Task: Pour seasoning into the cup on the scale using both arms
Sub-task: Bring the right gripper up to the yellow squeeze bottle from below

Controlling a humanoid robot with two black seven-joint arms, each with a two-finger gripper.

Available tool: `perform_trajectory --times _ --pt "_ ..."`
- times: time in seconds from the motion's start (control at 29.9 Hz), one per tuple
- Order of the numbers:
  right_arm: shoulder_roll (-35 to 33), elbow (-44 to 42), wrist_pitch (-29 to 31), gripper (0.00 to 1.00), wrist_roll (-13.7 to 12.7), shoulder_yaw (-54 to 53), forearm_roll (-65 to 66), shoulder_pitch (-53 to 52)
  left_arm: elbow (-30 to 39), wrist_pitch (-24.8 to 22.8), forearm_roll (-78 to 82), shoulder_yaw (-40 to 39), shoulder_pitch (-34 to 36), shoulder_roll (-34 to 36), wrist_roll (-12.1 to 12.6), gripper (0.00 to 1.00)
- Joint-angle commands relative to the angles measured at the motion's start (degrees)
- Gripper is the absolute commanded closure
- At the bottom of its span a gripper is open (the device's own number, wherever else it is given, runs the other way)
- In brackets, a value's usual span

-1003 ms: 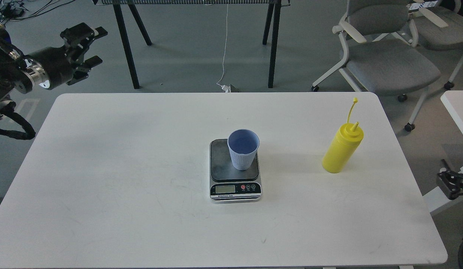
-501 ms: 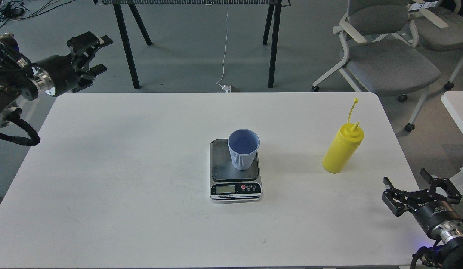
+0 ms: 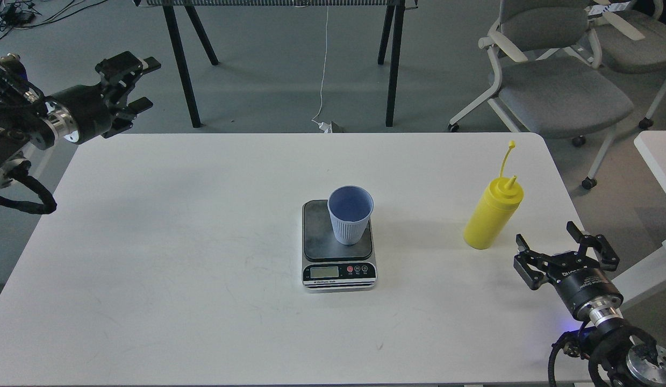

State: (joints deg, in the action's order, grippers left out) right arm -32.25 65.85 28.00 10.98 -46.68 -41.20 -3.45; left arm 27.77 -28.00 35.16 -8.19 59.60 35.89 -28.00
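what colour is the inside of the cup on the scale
Blue inside the cup, a shade deeper than its ribbed wall; head view.

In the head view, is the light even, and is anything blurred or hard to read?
Head view: light soft and even; the bottle and cup cast only faint shadows on the table; everything sharp, but the digits on the scale are too small to read.

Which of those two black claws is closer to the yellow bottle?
The right gripper, open just beside the tall yellow plastic squeeze bottle; the left gripper hangs off the white table's far corner.
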Motion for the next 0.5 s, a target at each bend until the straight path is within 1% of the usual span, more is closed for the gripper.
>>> perform_trajectory --times 0.0,0.3,0.47 --pt "0.6 -0.9 0.0 0.01 0.0 0.1 0.3 -0.6 0.0 0.0 0.0 -0.5 0.0 0.1 0.0 0.00" --pt "4.9 -2.6 0.0 0.01 -0.1 0.0 3.2 -0.8 0.0 0.0 0.0 -0.6 -1.0 0.0 0.0 0.00" --pt "6.0 -3.5 0.0 0.01 0.0 0.1 3.6 -2.0 0.0 0.0 0.0 -1.2 -1.7 0.1 0.0 0.00"
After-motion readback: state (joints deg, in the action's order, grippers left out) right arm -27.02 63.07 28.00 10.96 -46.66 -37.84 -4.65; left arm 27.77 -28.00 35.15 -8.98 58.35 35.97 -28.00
